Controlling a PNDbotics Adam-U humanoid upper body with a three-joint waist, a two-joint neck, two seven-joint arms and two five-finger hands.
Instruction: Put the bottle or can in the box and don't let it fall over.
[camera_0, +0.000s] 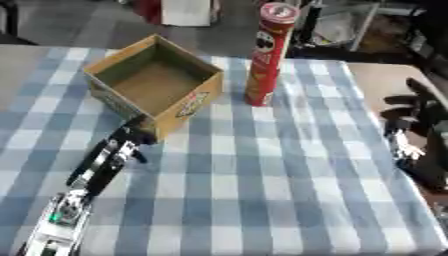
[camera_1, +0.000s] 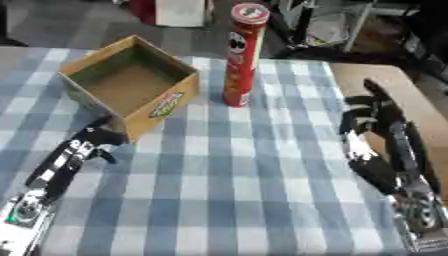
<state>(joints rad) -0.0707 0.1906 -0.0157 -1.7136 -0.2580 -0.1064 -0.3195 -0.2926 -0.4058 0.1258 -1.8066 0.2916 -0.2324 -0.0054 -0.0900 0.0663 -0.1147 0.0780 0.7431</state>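
Reaching for can (camera_0: 269, 52) | right hand (camera_1: 378, 125) released, should grasp low, keep upright | left hand (camera_0: 122, 142) touching box (camera_0: 157, 82), state untellable

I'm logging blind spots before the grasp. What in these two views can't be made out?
- Left hand: whether it touches the box; too blurred in both views.
- Right hand: finger pose; dark and blurred.
- Can: label text is smeared.
- Box: near inner walls hidden by its rim.
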